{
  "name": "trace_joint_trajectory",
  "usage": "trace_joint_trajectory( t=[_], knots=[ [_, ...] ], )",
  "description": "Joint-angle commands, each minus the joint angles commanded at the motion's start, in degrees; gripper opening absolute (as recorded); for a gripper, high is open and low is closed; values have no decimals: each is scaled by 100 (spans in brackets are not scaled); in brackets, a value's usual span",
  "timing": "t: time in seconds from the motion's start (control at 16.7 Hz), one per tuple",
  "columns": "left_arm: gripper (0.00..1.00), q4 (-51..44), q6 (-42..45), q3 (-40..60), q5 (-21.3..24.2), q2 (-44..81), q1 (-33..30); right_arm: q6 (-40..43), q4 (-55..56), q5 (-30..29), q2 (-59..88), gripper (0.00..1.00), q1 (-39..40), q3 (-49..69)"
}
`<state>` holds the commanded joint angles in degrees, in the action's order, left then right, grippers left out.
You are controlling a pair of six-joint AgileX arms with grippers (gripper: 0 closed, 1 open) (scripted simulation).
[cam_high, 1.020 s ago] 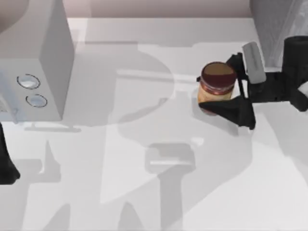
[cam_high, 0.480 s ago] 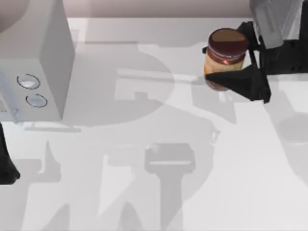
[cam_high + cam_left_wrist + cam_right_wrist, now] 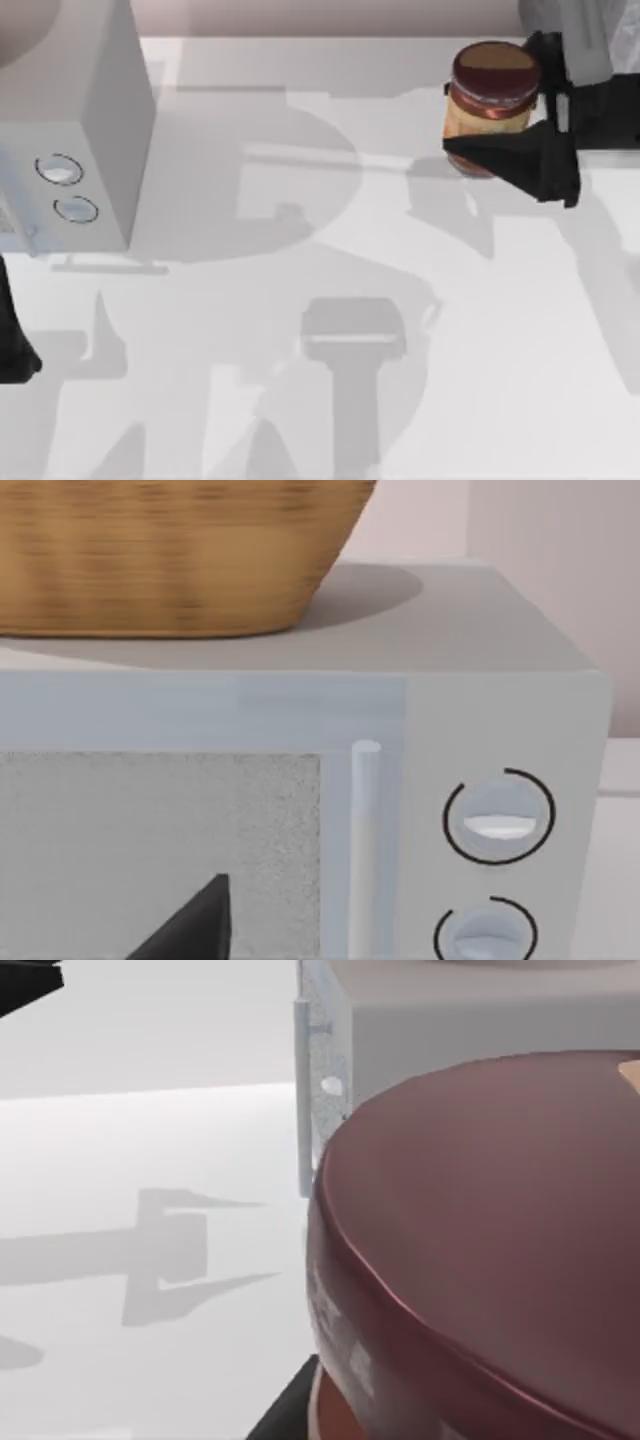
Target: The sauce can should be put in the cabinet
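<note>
Maroon-lidded can [image 3: 492, 105] sits clamped in my right claw [image 3: 515, 120], carrying step; next, cross to the cabinet [image 3: 75, 130] far off.

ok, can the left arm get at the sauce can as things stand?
Probably not. The sauce can is clamped in the right gripper near the table's far right, lifted off it. The left gripper sits at the far left, facing the microwave. Nothing lies between, but the can is taken.
</note>
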<state>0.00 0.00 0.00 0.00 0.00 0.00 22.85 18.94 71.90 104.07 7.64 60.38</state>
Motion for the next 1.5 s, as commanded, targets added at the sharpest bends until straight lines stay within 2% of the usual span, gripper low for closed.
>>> trace_joint_trajectory(
  t=[0.3,0.78,1.02,1.26,1.5],
  knots=[
    [100,0,0,0,0,0,0,-616,-472,-1476,-2199,0,-283,-1135],
    [100,0,0,0,0,0,0,-1700,-1314,-4601,-6672,0,-728,-3668],
    [100,0,0,0,0,0,0,-2074,-1646,-5975,-8696,0,-804,-4892],
    [100,0,0,0,0,0,0,-2256,-1843,-6905,-10035,0,-786,-5764],
    [100,0,0,0,0,0,0,-2285,-1894,-7190,-10407,0,-764,-6038]
  ],
)
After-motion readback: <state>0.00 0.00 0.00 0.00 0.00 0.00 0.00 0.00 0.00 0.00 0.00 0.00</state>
